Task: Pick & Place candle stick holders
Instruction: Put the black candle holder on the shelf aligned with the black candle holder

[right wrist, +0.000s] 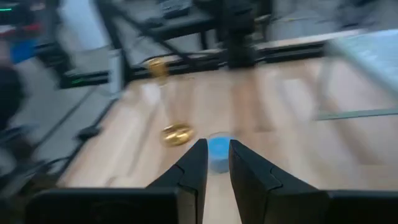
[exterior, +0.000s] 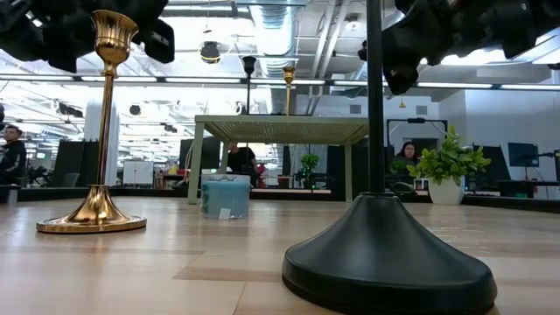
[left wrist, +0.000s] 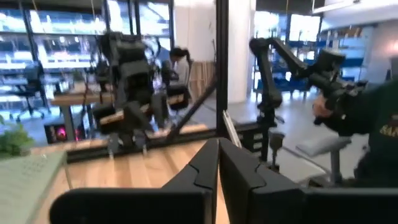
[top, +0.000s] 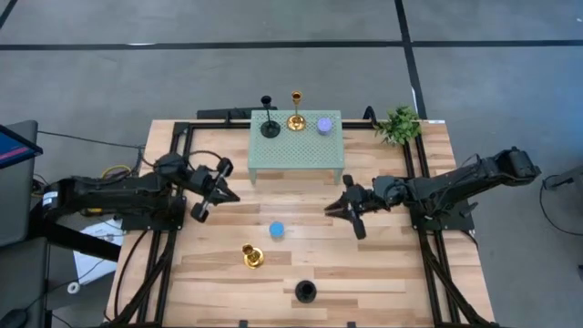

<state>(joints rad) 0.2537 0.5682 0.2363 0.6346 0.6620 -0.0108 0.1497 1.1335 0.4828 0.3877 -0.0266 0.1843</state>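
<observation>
A pale green perforated stand [top: 296,157] at the table's far middle carries a black holder [top: 270,125], a gold holder [top: 296,118] and a purple cylinder [top: 324,126], each on its base. On the bare table stand a blue cylinder [top: 277,230], a gold holder [top: 252,256] and a black holder [top: 305,291]. My left gripper [top: 228,194] is shut and empty, left of the stand's near edge. My right gripper [top: 330,210] hovers right of the blue cylinder [right wrist: 219,152] and points toward it, its fingers a narrow gap apart and empty.
A small green leafy plant [top: 398,124] stands at the far right corner, beside the stand. Dark frame rails [top: 428,264] run along the table's left and right sides. In the low view the black holder's base [exterior: 385,258] stands closest, with the gold holder [exterior: 98,131] to one side.
</observation>
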